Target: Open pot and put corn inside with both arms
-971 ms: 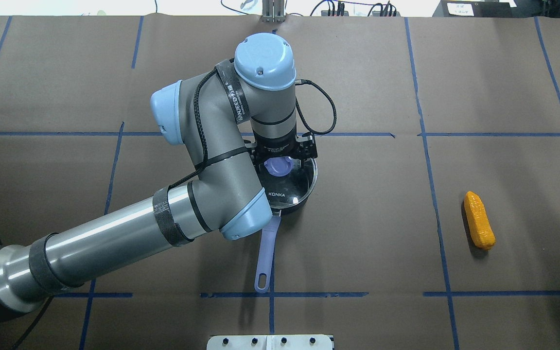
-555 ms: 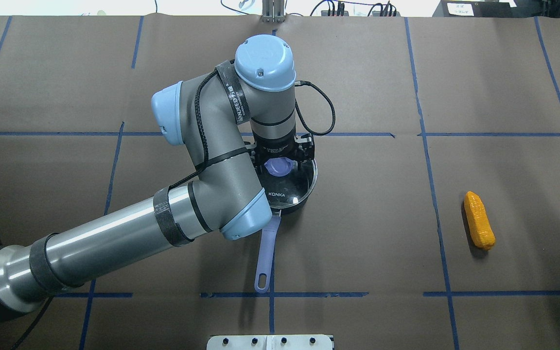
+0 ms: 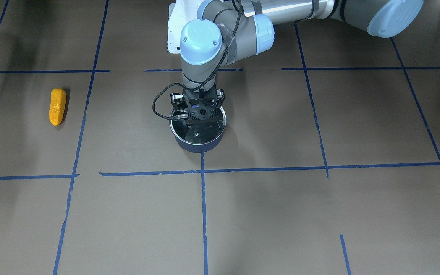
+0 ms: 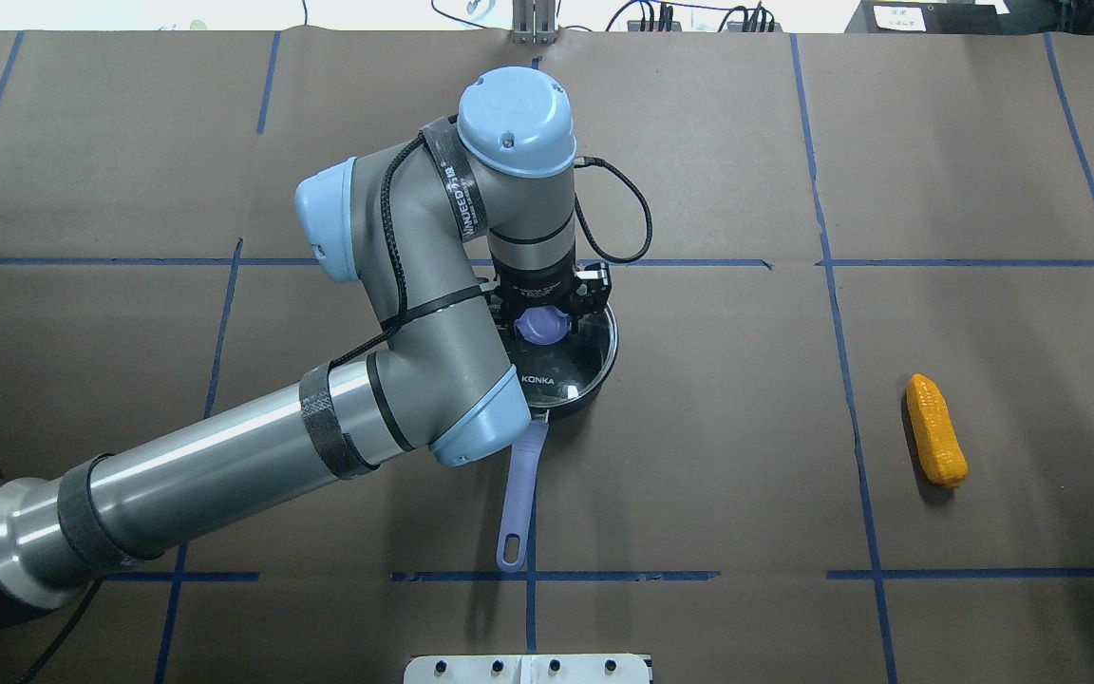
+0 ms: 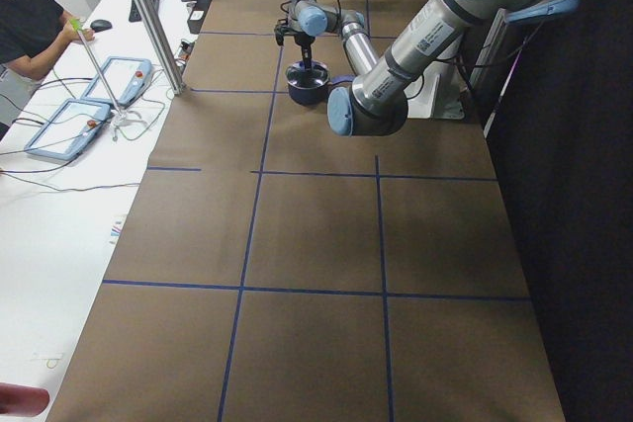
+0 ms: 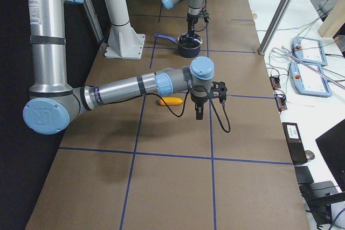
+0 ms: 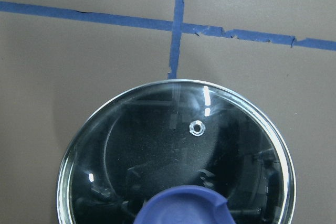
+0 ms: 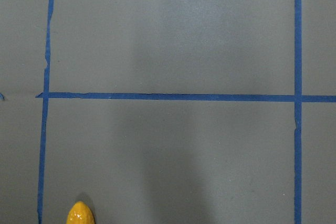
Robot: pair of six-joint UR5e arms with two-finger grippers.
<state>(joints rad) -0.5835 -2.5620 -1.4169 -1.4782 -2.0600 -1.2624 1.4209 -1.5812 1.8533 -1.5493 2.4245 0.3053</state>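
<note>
place: robot lab | evidence: tape-gridded table, teach pendants, operator

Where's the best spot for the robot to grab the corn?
Probably around its middle, coming straight down from above and pinching across the narrow width. The corn lies flat on the table, long and slim, with nothing close beside it.

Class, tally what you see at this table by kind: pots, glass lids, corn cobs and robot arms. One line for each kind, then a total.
pot: 1
glass lid: 1
corn cob: 1
robot arms: 2, the left arm and the right arm
Total: 5
</note>
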